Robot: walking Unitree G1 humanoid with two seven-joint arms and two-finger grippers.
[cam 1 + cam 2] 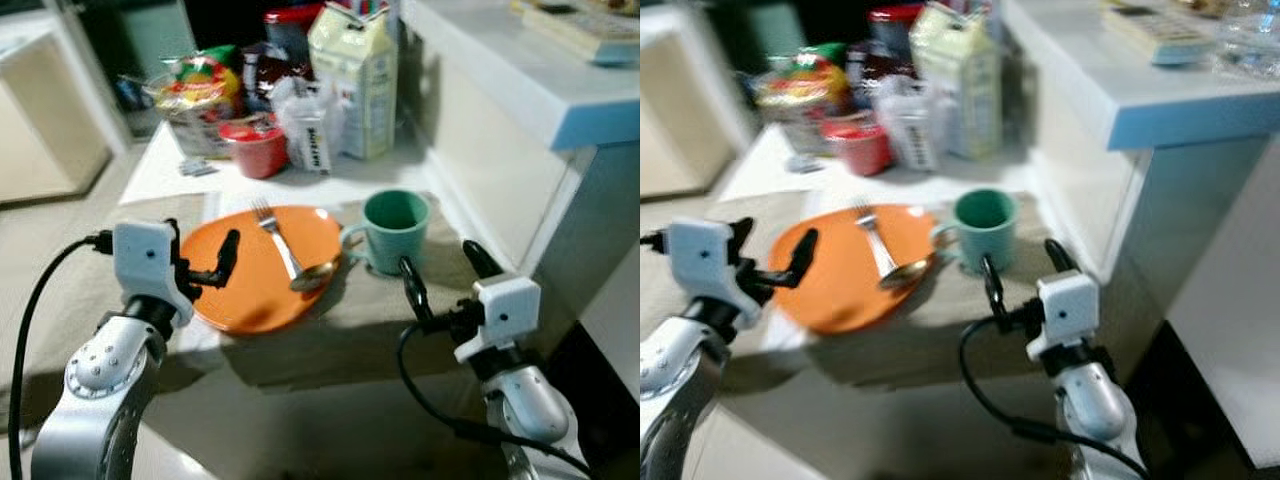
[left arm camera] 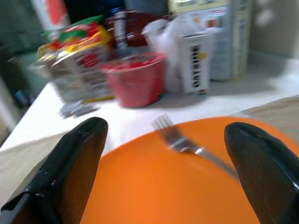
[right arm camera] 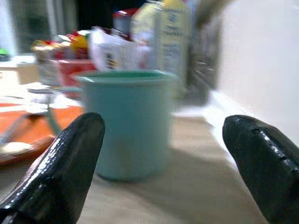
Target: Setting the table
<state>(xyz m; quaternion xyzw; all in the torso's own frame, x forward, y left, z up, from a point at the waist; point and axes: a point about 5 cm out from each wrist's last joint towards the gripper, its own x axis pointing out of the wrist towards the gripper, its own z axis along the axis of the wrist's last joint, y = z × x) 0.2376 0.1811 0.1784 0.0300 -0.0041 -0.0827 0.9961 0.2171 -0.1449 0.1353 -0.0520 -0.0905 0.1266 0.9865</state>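
Although a place setting is already laid out on the low table point(image 1: 300, 350), it looks only partly finished. An orange plate point(image 1: 250, 290) lies on a beige placemat point(image 1: 380, 310), and a teal mug point(image 1: 395, 232) stands upright just beside the plate's right edge, its handle turned toward the plate. A fork point(image 1: 277, 240) and a spoon point(image 1: 315, 275) both lie on the plate rather than beside it, so my judgement is that the cutlery has yet to be moved to its proper places on the mat; no knife or napkin can be made out.

The fork's long axis runs from the far side of the plate toward the near right, tines pointing away from the robot and handle coming toward it. The spoon crosses the plate's right rim, bowl resting on the plate near the fork's handle end, its handle heading off toward the mug.

The left gripper point(image 1: 205, 262) hovers over the plate's left part, fingers spread and holding nothing. The right gripper point(image 1: 440, 270) sits just in front of the mug, also spread wide and empty, the mug framed between its fingers in the right wrist view.

Behind the setting stand a red cup point(image 1: 255, 145), a milk carton point(image 1: 355, 75) and snack packets point(image 1: 195, 95).
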